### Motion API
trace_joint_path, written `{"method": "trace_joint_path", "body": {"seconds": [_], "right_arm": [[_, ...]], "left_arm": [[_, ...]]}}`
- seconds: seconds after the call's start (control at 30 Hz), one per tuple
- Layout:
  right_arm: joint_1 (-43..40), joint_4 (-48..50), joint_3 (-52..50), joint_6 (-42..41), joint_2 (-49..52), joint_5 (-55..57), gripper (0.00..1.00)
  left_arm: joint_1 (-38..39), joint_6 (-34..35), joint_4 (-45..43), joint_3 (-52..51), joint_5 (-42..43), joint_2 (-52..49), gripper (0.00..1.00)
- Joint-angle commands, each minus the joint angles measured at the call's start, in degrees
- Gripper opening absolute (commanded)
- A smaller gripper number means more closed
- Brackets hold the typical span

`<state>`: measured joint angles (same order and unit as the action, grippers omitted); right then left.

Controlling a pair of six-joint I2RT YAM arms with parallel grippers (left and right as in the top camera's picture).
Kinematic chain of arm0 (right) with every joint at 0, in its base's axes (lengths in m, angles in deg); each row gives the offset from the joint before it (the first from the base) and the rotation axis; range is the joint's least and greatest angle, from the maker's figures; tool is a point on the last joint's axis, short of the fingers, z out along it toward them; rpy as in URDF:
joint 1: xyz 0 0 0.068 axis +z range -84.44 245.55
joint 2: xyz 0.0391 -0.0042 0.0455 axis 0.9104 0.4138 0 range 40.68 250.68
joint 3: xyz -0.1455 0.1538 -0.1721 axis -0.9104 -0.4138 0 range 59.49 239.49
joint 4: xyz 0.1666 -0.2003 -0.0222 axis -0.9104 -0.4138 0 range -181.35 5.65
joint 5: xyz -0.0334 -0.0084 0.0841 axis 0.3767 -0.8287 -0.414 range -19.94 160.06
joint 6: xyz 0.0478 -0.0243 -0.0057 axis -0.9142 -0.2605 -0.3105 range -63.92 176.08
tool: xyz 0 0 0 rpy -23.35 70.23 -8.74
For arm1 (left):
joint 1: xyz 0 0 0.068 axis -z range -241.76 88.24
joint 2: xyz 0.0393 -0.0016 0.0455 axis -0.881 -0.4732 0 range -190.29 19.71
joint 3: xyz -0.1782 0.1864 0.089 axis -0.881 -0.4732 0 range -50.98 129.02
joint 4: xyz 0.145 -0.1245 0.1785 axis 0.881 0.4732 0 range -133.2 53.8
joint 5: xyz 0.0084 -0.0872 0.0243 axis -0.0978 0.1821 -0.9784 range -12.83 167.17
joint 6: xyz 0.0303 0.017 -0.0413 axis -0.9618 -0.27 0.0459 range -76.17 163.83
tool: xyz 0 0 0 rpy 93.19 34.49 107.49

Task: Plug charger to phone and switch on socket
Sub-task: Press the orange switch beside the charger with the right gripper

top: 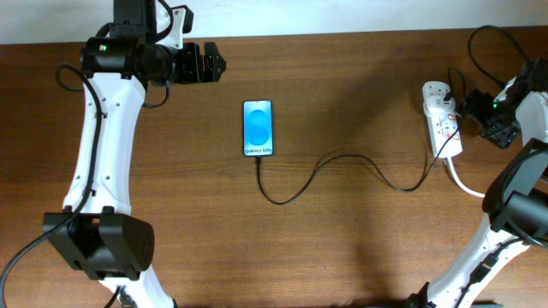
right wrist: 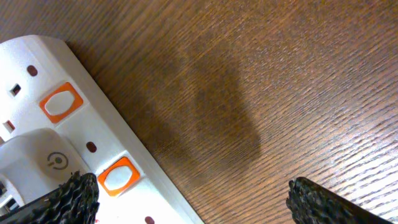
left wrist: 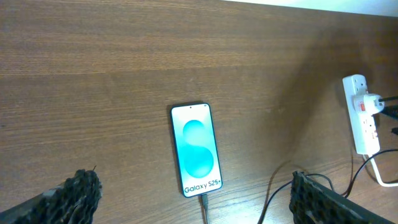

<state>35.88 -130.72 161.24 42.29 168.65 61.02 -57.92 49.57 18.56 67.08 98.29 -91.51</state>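
The phone (top: 258,128) lies flat mid-table with its blue screen lit; it also shows in the left wrist view (left wrist: 196,149). The thin black charger cable (top: 342,159) runs from the phone's bottom edge, where its tip (left wrist: 203,202) sits in the port, in a curve to the white socket strip (top: 442,128) at the right. My left gripper (top: 205,64) is open and empty, a little to the left of the phone. My right gripper (top: 473,109) is open and empty beside the strip's right side. In the right wrist view (right wrist: 196,199), one finger is over the strip (right wrist: 143,186) by an orange-framed switch (right wrist: 118,176).
A white adapter (top: 445,106) is plugged into the strip. A thicker white cord (top: 462,181) leaves the strip's near end toward the right arm's base. Black robot wires loop at the back right (top: 479,43). The table's far edge runs along the top.
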Motion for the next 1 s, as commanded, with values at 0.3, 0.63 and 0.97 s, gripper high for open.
{"method": "trace_joint_path", "body": {"seconds": [0.3,0.63,0.97], "right_arm": [[2.0,-0.8,-0.6,-2.0,3.7,-0.8,1.0],[3.1,-2.7,-0.6,-0.3,3.7,-0.8,1.0],[4.4,-3.9,-0.6,-0.1,3.7,1.2,0.99]], "left_arm": [[0.0,-0.7,0.1,-0.2,0.0,-0.3,0.99],[0.0,-0.7,0.1,-0.2,0.0,-0.3,0.99],[0.0,-0.7,0.1,-0.2,0.0,-0.3,0.99]]}}
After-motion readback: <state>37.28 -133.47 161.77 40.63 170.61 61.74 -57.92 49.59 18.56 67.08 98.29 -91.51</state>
